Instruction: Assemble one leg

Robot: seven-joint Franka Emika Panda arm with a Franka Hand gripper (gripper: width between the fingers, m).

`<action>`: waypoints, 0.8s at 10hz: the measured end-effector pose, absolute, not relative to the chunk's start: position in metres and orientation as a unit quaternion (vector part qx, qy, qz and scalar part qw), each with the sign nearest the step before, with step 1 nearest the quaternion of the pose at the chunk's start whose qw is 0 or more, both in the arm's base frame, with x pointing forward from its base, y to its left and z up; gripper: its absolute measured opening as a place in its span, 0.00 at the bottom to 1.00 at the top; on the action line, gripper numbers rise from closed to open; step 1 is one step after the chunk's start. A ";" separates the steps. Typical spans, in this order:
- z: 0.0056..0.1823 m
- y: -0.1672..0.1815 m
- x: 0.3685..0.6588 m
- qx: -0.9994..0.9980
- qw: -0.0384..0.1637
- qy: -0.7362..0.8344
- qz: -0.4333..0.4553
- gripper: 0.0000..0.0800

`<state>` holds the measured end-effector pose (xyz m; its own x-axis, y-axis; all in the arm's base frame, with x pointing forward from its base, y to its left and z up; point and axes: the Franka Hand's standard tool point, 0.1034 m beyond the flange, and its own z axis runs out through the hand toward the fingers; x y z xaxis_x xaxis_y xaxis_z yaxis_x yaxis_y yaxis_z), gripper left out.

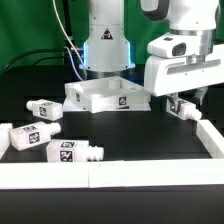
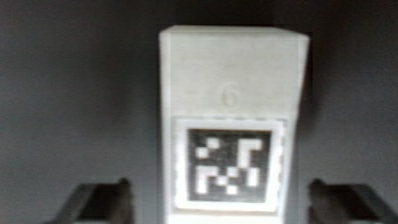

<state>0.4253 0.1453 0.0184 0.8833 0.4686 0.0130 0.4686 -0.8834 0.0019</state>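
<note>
Open table lies between the top, loose legs and border wall.

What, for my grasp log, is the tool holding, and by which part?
A leg: the closed tool grips the leg's tagged end between its fingers.

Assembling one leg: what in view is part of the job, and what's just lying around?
In the job:
- tool, closed, fingers either side of the leg
- square top, likely the part that takes the leg

Lying about:
- three spare legs: one, one, one
- white rail along the table edge
</note>
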 end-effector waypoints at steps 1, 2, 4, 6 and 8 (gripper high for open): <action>0.031 0.139 0.426 -0.968 -0.003 -0.249 -0.002 0.75; 0.047 0.130 0.425 -0.966 -0.007 -0.258 0.002 0.75; 0.075 0.096 0.423 -0.958 -0.010 -0.288 0.000 0.81; 0.075 0.075 0.439 -0.954 -0.007 -0.298 -0.005 0.81; 0.074 0.079 0.436 -0.953 -0.006 -0.302 -0.003 0.81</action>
<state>0.4360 0.0792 0.0744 0.8181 0.5750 0.0026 0.5750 -0.8181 0.0136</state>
